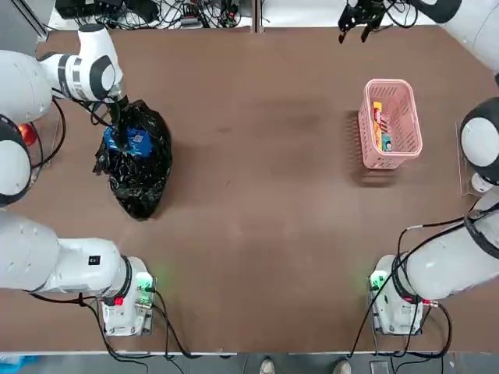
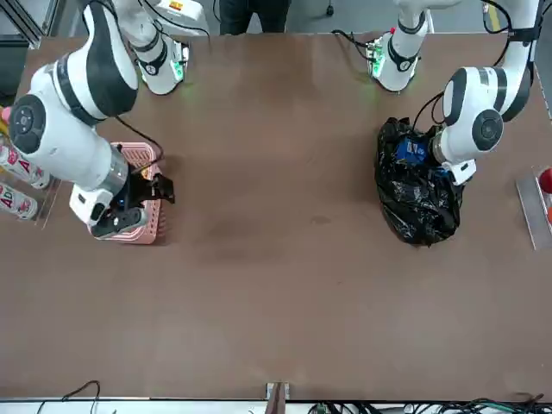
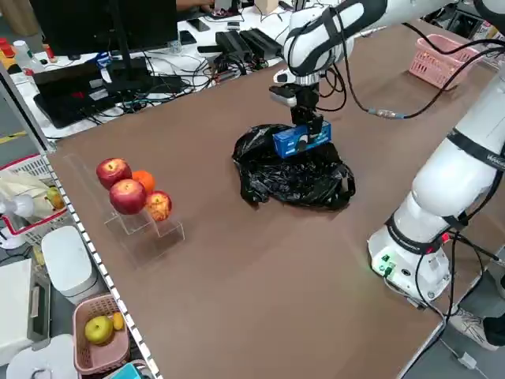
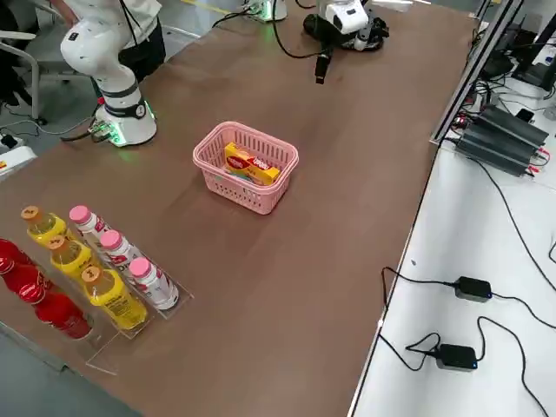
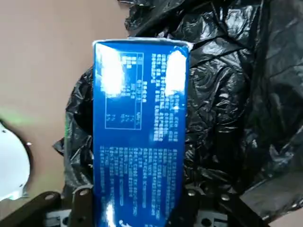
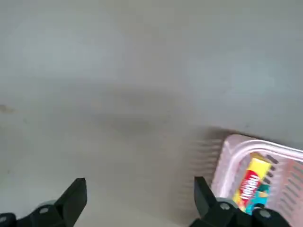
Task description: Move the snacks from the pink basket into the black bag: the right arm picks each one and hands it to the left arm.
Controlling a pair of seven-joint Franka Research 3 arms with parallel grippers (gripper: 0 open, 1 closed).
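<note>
- Left wrist view: the left gripper (image 5: 135, 213) pinches a blue printed box (image 5: 139, 127) above the glossy black bag (image 5: 227, 90).
- Right gripper (image 6: 140, 189), fingers spread, hangs near the pink lattice basket (image 1: 390, 117).
- Inside that basket: a yellow-and-red packet (image 4: 252, 163) and a teal packet (image 6: 258, 198).
</note>
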